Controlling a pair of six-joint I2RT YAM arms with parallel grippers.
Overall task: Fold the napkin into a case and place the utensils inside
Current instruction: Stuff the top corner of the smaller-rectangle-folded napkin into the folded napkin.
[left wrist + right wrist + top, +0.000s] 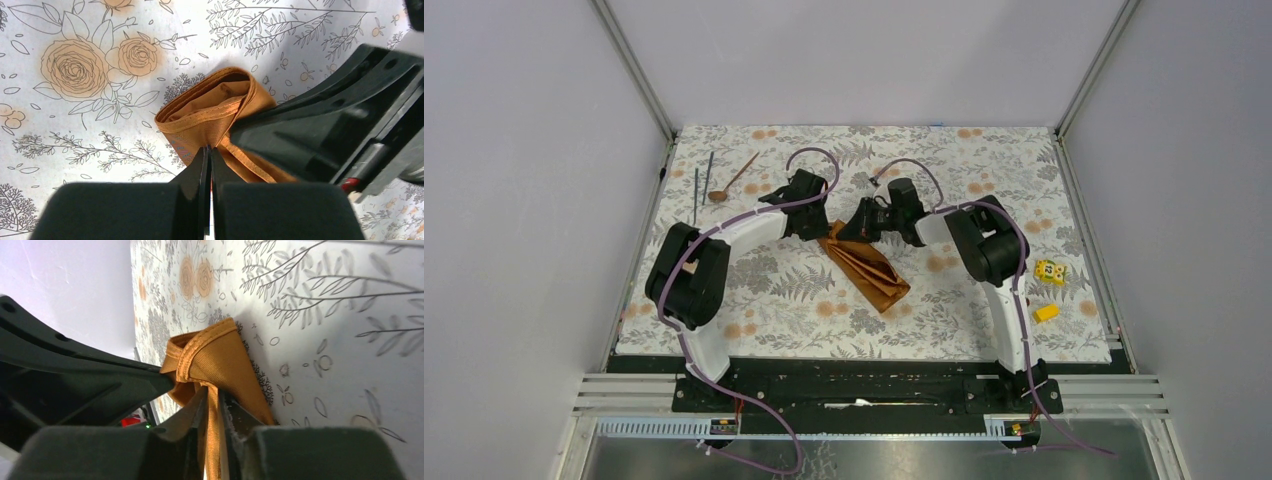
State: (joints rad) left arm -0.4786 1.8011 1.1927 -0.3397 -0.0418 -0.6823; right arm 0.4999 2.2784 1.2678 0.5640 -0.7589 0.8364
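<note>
The rust-orange napkin (870,268) lies folded as a narrow strip, slanting across the middle of the floral tablecloth (944,310). Its far end is bunched and lifted between both grippers. My left gripper (817,228) is shut, its tips (209,149) pinching the napkin's (210,112) hemmed end. My right gripper (848,231) is shut on the same end, with cloth (215,360) running between its fingers (212,395). The two grippers nearly touch. The copper spoon (735,177) and two dark rods (703,182) lie at the far left.
Two small yellow blocks (1050,271) (1046,313) lie at the right side of the tablecloth. Grey walls and metal rails close in the table on the left, right and back. The right gripper's black body (345,125) fills the right of the left wrist view.
</note>
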